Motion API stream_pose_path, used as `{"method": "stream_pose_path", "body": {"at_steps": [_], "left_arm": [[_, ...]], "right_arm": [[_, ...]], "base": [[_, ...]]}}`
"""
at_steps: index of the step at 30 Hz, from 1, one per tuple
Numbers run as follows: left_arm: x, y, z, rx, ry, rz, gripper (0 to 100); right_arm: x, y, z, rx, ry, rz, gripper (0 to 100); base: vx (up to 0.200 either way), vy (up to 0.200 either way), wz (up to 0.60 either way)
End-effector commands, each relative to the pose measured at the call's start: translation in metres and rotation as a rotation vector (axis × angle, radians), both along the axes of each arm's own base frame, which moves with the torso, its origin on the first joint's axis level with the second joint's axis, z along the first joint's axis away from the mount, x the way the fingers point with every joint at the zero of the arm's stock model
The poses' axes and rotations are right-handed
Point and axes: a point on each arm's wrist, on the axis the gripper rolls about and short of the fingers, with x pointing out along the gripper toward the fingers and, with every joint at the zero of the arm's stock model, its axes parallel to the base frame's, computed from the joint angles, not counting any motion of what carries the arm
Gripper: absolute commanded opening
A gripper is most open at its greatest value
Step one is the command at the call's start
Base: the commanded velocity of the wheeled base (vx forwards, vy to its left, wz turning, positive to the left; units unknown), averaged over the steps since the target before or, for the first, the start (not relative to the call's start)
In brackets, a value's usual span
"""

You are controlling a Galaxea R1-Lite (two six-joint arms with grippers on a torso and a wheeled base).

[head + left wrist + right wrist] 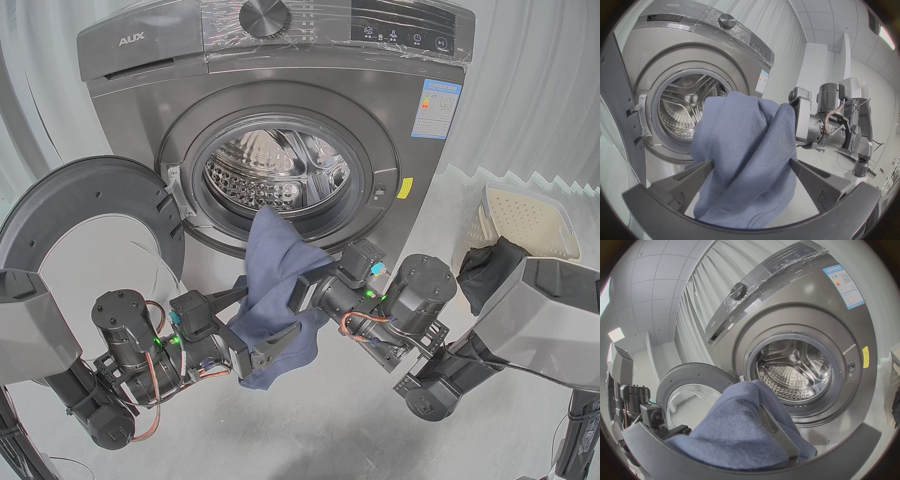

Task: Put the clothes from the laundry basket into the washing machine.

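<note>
Blue garment [275,275] hangs at the washing machine's [281,94] drum mouth [275,169], top edge at the lip, staged for feeding in. My left tool [272,307] straddles its lower folds, jaws spread. My right tool [301,292] is cloth-covered, its jaws pinching the garment.

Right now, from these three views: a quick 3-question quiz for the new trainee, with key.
1. True or false: the washing machine door is shut.
2. Pick one. Relative to the drum, the blue garment is: A) lying inside it; B) held up in front of its opening, outside; C) hanging from the top of the machine.
3. Short answer: what lies in the laundry basket?

Key: 1 false, the door is swung wide open; 2 B; 3 a dark garment.
</note>
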Motion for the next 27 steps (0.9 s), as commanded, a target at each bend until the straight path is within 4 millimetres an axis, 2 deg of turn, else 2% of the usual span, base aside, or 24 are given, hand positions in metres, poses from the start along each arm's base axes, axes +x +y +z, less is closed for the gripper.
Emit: {"method": "stream_pose_path", "body": {"at_steps": [1, 11, 18, 27], "left_arm": [[-0.001, -0.002, -0.001, 0.003, 0.004, -0.006, 100], [0.008, 0.004, -0.008, 0.006, 0.029, 0.028, 100], [0.023, 0.008, -0.012, 0.000, 0.032, 0.097, 100], [0.025, 0.009, -0.016, 0.006, 0.044, 0.104, 100]], "right_arm": [[-0.007, 0.011, 0.001, 0.006, -0.005, 0.031, 0], [-0.029, 0.017, 0.016, 0.039, -0.013, 0.055, 0], [-0.048, 0.016, 0.014, 0.021, 0.015, 0.092, 0], [-0.060, 0.020, 0.012, 0.019, 0.024, 0.126, 0]], "base": [[0.000, 0.000, 0.00], [0.000, 0.000, 0.00], [0.000, 0.000, 0.00], [0.000, 0.000, 0.00]]}}
